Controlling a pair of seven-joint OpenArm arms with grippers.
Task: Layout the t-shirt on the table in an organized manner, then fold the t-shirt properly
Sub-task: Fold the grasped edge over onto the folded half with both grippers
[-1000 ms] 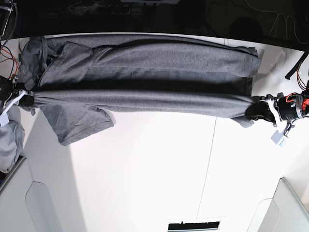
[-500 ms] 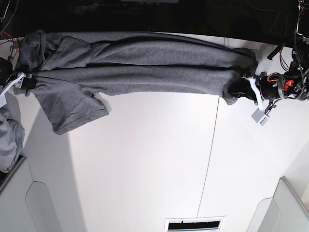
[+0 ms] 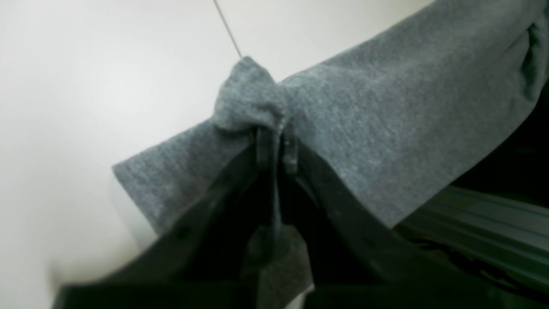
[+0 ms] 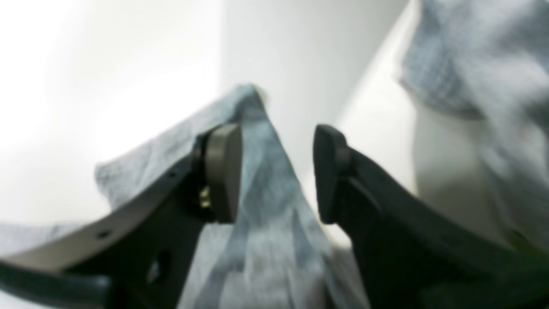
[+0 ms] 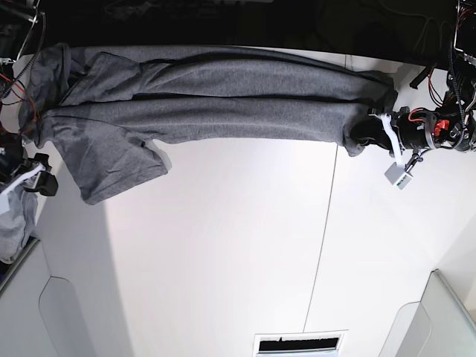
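The grey t-shirt [image 5: 223, 104] lies stretched in a long band along the far edge of the white table [image 5: 223, 245], one sleeve spread at the left. My left gripper [image 5: 366, 132] at the band's right end is shut on a bunched corner of the t-shirt [image 3: 253, 98], its tips [image 3: 276, 141] pressed together on the cloth. My right gripper [image 5: 39, 178] sits off the shirt's left end and stands open [image 4: 276, 171]. A grey fold of cloth [image 4: 261, 206] shows between its fingers [image 4: 223, 171], unpinched.
A paler bunched cloth [image 5: 13, 219] lies at the left edge, also blurred at the upper right of the right wrist view [image 4: 472, 64]. Light grey bins stand at the near left [image 5: 52, 320] and near right [image 5: 442, 320]. A dark seam [image 5: 323, 223] crosses the table. Cables hang at the far corners.
My right gripper has opened, let go of the t-shirt's left end and moved toward the near side. The shirt has settled flatter on the table. The left gripper keeps its hold.
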